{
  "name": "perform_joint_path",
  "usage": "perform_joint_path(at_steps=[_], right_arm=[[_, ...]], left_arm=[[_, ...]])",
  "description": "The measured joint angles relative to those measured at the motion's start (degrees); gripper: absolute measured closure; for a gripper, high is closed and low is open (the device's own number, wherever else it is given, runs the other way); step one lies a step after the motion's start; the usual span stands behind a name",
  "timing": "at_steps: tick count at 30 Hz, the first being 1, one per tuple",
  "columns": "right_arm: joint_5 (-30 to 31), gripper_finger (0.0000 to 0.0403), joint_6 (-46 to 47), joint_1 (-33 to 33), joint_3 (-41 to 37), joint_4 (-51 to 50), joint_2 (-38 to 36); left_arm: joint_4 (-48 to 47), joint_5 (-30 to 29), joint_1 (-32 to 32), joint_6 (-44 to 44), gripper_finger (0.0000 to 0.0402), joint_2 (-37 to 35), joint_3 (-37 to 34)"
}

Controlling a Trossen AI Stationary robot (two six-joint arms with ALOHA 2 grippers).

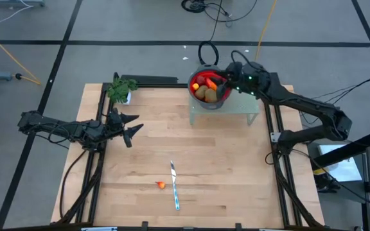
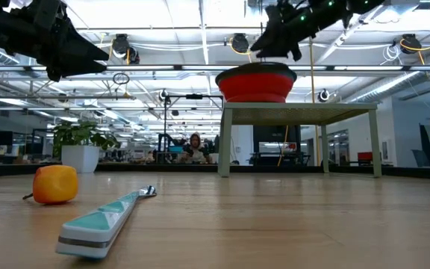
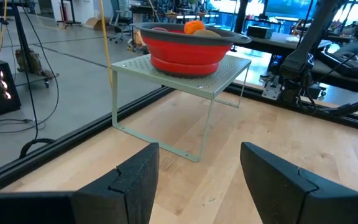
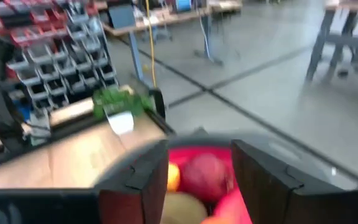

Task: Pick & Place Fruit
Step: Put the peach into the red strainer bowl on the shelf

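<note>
My right hand (image 1: 225, 83) hangs part-open and empty over the red bowl (image 1: 198, 97) of fruit (image 1: 205, 92), apparently just dropping off; the left hand (image 1: 131, 125) waits open, holding nothing, above the tabletop (image 1: 236, 167).

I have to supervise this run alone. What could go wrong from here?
The right gripper hangs over the full red bowl on the raised rack; a nudge could shift the bowl or spill fruit. One small orange fruit lies close beside the knife, so a grab there might knock the knife. The left gripper waits open above the table's left side.
</note>
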Motion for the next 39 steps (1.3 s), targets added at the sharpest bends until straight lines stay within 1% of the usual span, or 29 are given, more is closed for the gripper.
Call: perform_joint_path(at_steps=[3, 6, 12, 14, 16, 19, 22, 28, 35, 39], right_arm=[[0.02, 0.0266, -0.26, 0.41, 0.00, 1.38, -1.80], [0.00, 0.0301, -0.22, 0.45, 0.00, 0.60, -3.65], [0.07, 0.0379, -0.19, 2.96, 0.00, 0.63, -6.60], [0.07, 0.0396, -0.21, 4.27, 0.00, 0.21, -7.41], [1.15, 0.0397, 0.05, 6.18, -0.03, 0.24, -7.96], [5.73, 0.0399, 0.74, 9.65, -0.61, 0.18, -8.92], [7.46, 0.0401, 0.14, 12.84, -1.16, 0.08, -9.85], [7.54, 0.0402, -0.15, 18.41, -1.29, -0.96, -12.22], [7.43, 0.0402, 1.71, 22.92, -1.30, -7.69, -16.95], [7.32, 0.0402, 2.78, 25.98, -1.31, -10.66, -19.48]], left_arm=[[0.00, 0.00, 0.00, 0.00, 0.0176, 0.00, 0.00], [-0.02, 0.00, 0.00, 0.02, 0.0176, 0.02, 0.00], [-0.02, 0.01, 0.00, 0.07, 0.0176, 0.02, 0.00], [0.00, 0.02, 0.00, 0.07, 0.0176, 0.02, 0.00], [0.00, 0.02, 0.00, 0.07, 0.0176, 0.02, 0.00], [0.00, 0.02, 0.00, 0.07, 0.0176, 0.01, 0.00], [0.02, 0.07, 0.00, 0.04, 0.0176, 0.01, 0.00], [0.78, 0.11, 0.00, -0.09, 0.0176, 0.02, 0.00], [5.10, 0.24, 0.00, -0.23, 0.0176, 0.00, 0.00], [6.05, 0.26, 0.00, 0.02, 0.0176, 0.00, 0.00]])
